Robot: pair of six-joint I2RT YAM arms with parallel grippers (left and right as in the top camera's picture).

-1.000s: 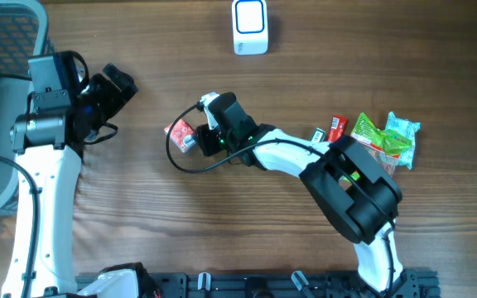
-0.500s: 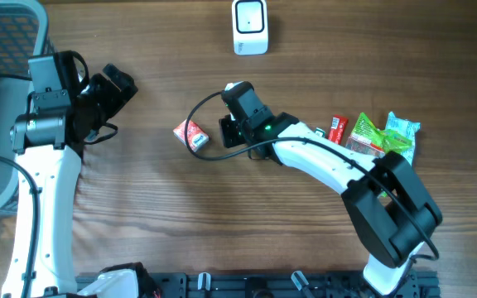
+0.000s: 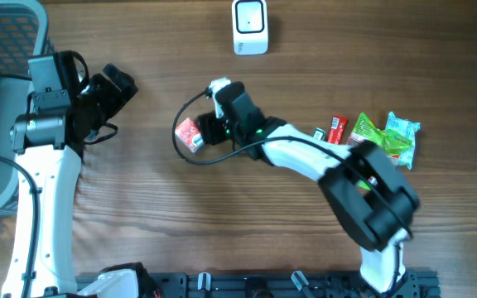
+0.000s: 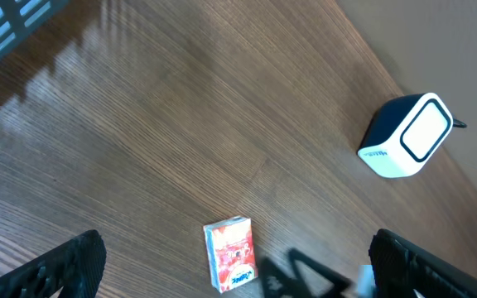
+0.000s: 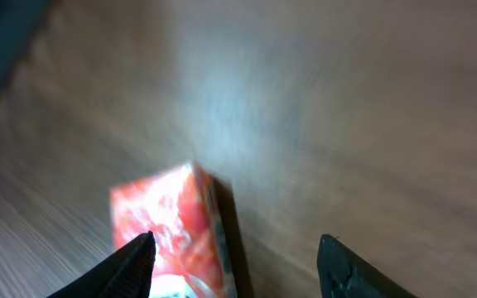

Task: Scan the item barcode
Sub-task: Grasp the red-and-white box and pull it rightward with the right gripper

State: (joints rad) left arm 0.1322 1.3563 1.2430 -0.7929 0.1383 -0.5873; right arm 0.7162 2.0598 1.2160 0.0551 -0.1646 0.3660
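while the right pincer (image 5: 237, 248) hangs low with its fingers spread, the red carton (image 5: 168, 219) lies flat on the counter (image 3: 222, 223) right at its tips, not pinched. off to the side, the left pincer (image 3: 116, 87) is spread wide and holds nothing. the white scanner (image 3: 249, 26) sits well apart from the carton.

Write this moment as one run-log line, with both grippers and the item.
left gripper: open, empty | right gripper: open, beside red box | red box: on table | scanner: apart from box

The carton (image 3: 190, 134) is red and white, the scanner (image 3: 249, 27) white, the table (image 3: 222, 223) brown wood-grain.
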